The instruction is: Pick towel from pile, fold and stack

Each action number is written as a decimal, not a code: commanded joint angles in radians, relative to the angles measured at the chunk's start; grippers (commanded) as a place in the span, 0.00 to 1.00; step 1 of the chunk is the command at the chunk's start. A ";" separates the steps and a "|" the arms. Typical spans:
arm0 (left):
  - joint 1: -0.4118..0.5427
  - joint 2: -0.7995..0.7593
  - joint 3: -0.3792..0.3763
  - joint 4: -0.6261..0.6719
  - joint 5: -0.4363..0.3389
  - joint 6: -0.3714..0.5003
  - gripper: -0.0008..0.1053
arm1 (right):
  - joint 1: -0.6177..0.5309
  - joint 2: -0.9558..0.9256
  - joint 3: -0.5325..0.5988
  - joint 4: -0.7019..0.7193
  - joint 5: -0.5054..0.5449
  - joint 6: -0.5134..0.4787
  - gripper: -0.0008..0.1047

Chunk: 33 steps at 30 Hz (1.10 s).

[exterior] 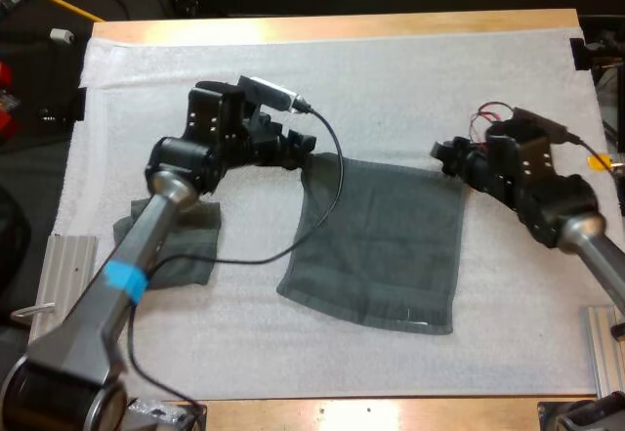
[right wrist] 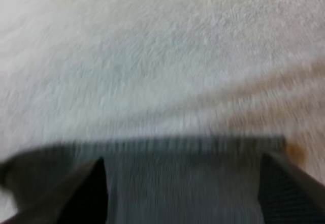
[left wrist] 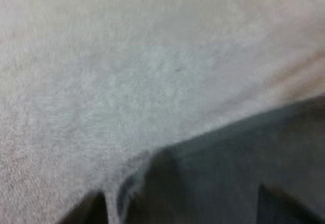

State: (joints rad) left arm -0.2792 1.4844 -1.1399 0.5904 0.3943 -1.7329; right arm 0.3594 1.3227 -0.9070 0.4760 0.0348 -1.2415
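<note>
A dark grey-green towel (exterior: 376, 245) lies spread flat in the middle of the white mat (exterior: 391, 79). My left gripper (exterior: 305, 148) is raised over the towel's far left corner, and my right gripper (exterior: 444, 154) is at its far right corner. In the left wrist view my left gripper (left wrist: 185, 209) is open, with the towel (left wrist: 238, 173) edge lying below its spread fingers (left wrist: 84, 211). In the right wrist view my right gripper (right wrist: 185, 193) is open too, its fingers (right wrist: 84, 193) above the towel (right wrist: 183, 178) edge. A crumpled towel (exterior: 186, 245) lies under my left arm.
Metal rails stand at the mat's near left (exterior: 63, 265) and near right (exterior: 605, 343) corners. The wooden table edge (exterior: 342, 26) runs along the far side. Bare mat stretches beyond the towel's far edge and along the front.
</note>
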 commanded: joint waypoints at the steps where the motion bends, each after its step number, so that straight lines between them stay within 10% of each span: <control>1: 0.000 -0.043 -0.006 0.087 0.005 0.019 0.56 | -0.006 -0.058 -0.010 0.100 -0.022 -0.021 0.59; 20: 0.000 -0.420 0.006 0.565 -0.026 0.019 0.56 | -0.006 -0.551 -0.010 0.688 -0.041 -0.021 0.59; 33: -0.002 -0.718 0.293 0.616 -0.026 -0.048 0.56 | -0.006 -0.719 -0.006 0.909 -0.188 -0.043 0.59</control>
State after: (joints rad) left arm -0.2792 0.7737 -0.8493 1.2026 0.3788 -1.7739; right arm 0.3594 0.6094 -0.9070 1.3747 -0.1420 -1.2713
